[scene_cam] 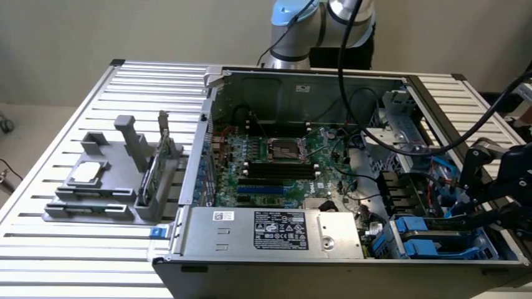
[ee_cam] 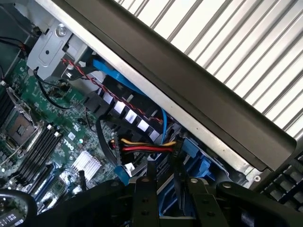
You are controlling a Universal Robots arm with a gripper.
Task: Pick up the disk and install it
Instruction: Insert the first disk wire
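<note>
Silver-grey metal disk (scene_cam: 420, 240) in its blue plastic carrier sits in the drive bay at the corner of the open metal computer case (scene_cam: 332, 274), at the exterior view's lower right. The black claw (scene_cam: 475, 215) hangs just over that bay, close to the disk. Whether it is clenched on the carrier or released cannot be told. Toward the exterior view's left, inside the case, lie the green motherboard (scene_cam: 275, 156) and the silver boxed power supply (scene_cam: 275, 230) with its printed label. The case rests on a ribbed silver tabletop (scene_cam: 83, 249). There a grey fixture (scene_cam: 99, 199) carries a small square silver chip (scene_cam: 87, 173) and a thin green circuit card (scene_cam: 152, 171) standing on edge.

In the wrist view the claw (ee_cam: 163, 170) points toward the blue-framed disk (ee_cam: 196, 165), with a red, yellow and black cable bundle (ee_cam: 147, 147) just beside it. The motherboard (ee_cam: 42, 127) lies beyond. The case's dark wall (ee_cam: 189, 80) runs between the bay and the tabletop (ee_cam: 246, 42). Contact between claw and disk cannot be made out.
</note>
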